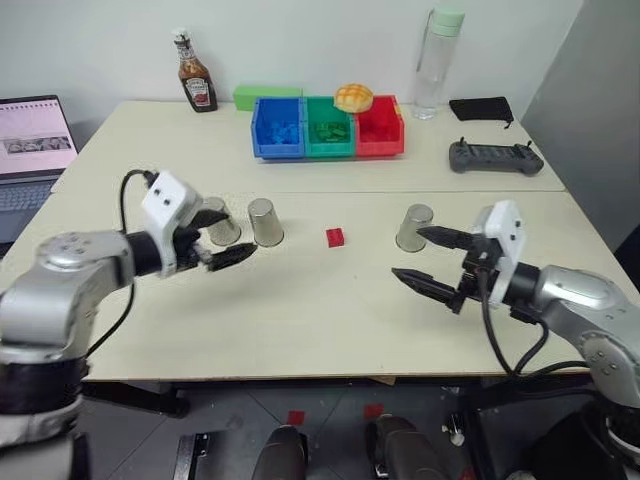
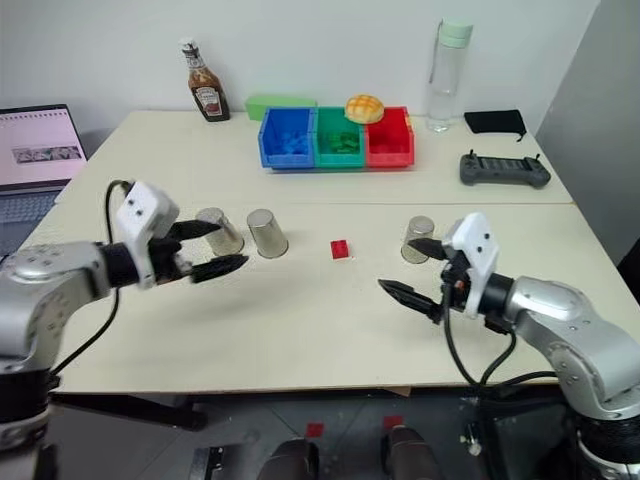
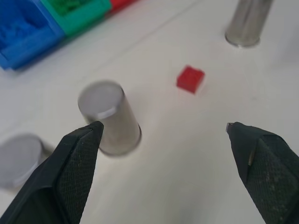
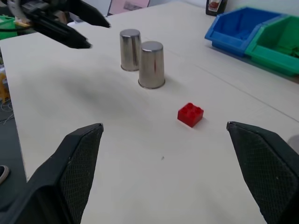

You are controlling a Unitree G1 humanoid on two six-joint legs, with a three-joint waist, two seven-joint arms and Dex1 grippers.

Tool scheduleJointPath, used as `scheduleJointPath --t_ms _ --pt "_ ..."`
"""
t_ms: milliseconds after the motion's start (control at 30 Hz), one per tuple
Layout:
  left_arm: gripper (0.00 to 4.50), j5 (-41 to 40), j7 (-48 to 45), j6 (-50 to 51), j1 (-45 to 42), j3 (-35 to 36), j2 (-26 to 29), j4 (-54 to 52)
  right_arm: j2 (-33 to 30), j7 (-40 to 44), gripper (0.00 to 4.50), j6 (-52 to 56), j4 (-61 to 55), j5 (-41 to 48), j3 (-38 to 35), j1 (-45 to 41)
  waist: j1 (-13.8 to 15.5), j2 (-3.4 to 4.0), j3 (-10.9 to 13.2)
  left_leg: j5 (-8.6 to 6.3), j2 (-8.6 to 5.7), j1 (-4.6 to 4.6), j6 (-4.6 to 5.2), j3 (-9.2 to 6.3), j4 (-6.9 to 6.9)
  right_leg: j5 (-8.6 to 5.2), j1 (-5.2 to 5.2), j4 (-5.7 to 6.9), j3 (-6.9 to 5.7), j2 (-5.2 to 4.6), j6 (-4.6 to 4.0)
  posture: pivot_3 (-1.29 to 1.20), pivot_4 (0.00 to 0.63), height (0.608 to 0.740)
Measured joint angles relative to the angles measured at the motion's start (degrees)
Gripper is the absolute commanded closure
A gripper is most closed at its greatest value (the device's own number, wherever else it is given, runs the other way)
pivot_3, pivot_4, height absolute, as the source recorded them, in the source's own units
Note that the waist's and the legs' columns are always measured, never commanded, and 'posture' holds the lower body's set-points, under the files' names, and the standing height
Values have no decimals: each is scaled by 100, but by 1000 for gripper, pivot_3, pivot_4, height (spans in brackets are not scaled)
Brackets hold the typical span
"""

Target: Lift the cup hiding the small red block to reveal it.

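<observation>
Although the task asks for a cup to be lifted off it, the small red block [image 1: 335, 237] already lies bare on the table [image 1: 300, 320], just right of centre in the left eye view, with no cup over it. Three silvery cups stand mouth-down and upright: two nearly touching at centre-left, the nearer cup [image 1: 265, 222] and its neighbour [image 1: 218, 222], and a third cup [image 1: 414, 228] at centre-right.

Hovering at the left of the frame, the left gripper [image 1: 218, 247] has its jaws spread wide and grasps nothing; its fingers point toward the pair of cups, with the left one partly behind them. At the right of the frame, the right gripper [image 1: 432, 262] is likewise released and empty, its upper finger reaching in front of the third cup.

As for the relation that matters, the block sits between the two hands, right of the left gripper and left of the right one, nearer to the right one. In the left wrist view it shows between the spread fingers [image 3: 70, 168], beyond the nearer cup.

Judging from this layout, the reveal looks complete, and neither hand needs to close on anything.
</observation>
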Motion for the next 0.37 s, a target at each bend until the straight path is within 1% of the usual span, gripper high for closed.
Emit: scheduleJointPath --t_ms 200,367 --pt "17 -235 -203 -28 676 189 100 -454 -417 533 0 -52 280 32 -170 166 12 0 0 0 2 6 0 2 0 0 2 2 1 1 0 0 150 740" --pt "17 -379 -231 -28 894 229 110 -704 -429 576 0 -116 319 13 -171 135 10 0 0 0 3 5 0 3 -2 0 1 1 2 2 0 0 150 740"
